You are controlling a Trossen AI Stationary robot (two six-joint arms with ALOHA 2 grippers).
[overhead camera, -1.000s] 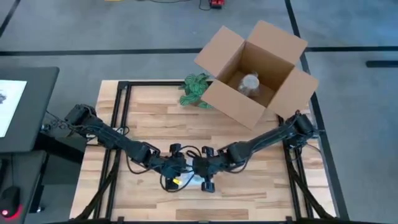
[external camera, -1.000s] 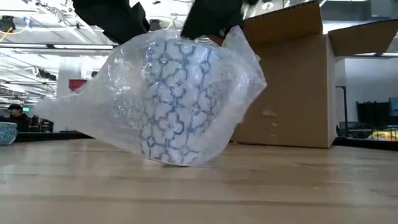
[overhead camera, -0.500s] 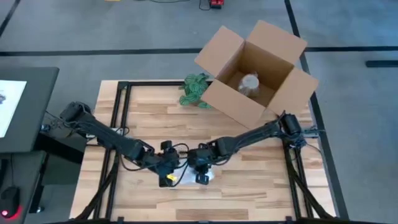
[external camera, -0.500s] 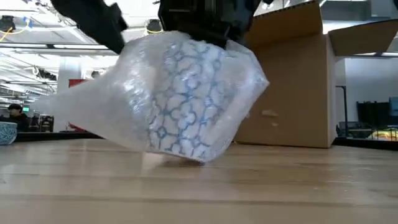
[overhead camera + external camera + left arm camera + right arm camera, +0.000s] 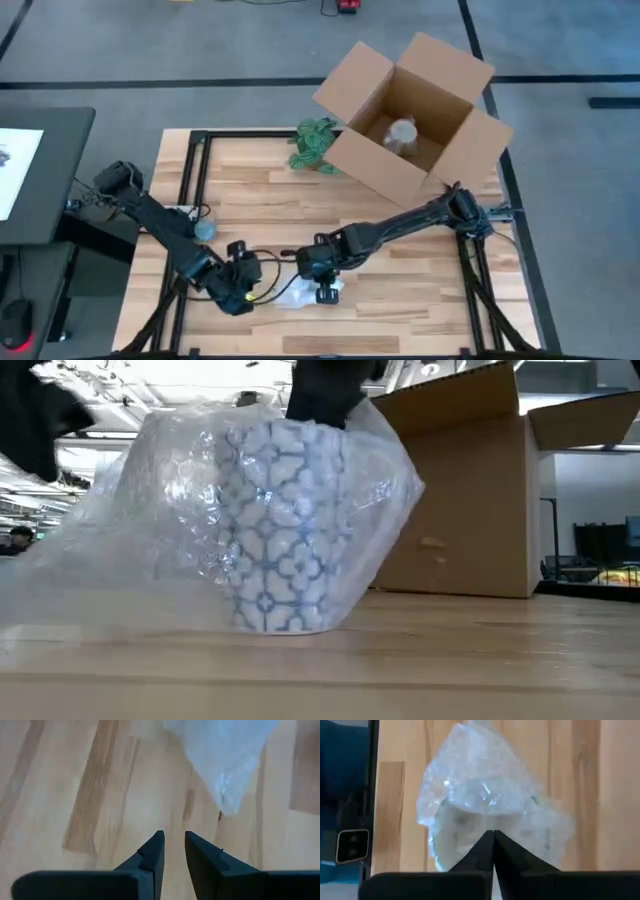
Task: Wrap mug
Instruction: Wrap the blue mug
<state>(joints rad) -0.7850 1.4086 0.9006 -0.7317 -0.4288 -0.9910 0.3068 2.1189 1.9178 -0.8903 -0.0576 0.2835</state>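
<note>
A white mug with a blue pattern (image 5: pixel 285 530) stands upright on its base on the wooden table, inside a loose sheet of clear bubble wrap (image 5: pixel 150 530). My right gripper (image 5: pixel 325 288) is above it, shut on the wrap over the mug's top. My left gripper (image 5: pixel 238 290) is to the left of the bundle, clear of it. Its fingers (image 5: pixel 174 840) are a narrow gap apart with nothing between them. The wrap's loose corner (image 5: pixel 225 795) lies on the table ahead of them. My right gripper pinches the bubble wrap over the mug's top (image 5: pixel 492 822) between its two closed fingertips. It comes from above, pointing down (image 5: pixel 320 395). One layer or several, I cannot tell. The wrap drapes slack around the mug, which rests on the table.
An open cardboard box (image 5: pixel 405 120) with a wrapped item inside stands at the far right. A green bundle (image 5: pixel 315 143) lies beside it. A small grey round object (image 5: pixel 205 228) sits at the left. Bare wood lies between the arms and the box.
The wrapped mug was tilted and off the table; now it stands upright on the wood. My left gripper has drawn away from the wrap toward the table's left and near edge. My right gripper has shifted a little left, staying on the wrap.
</note>
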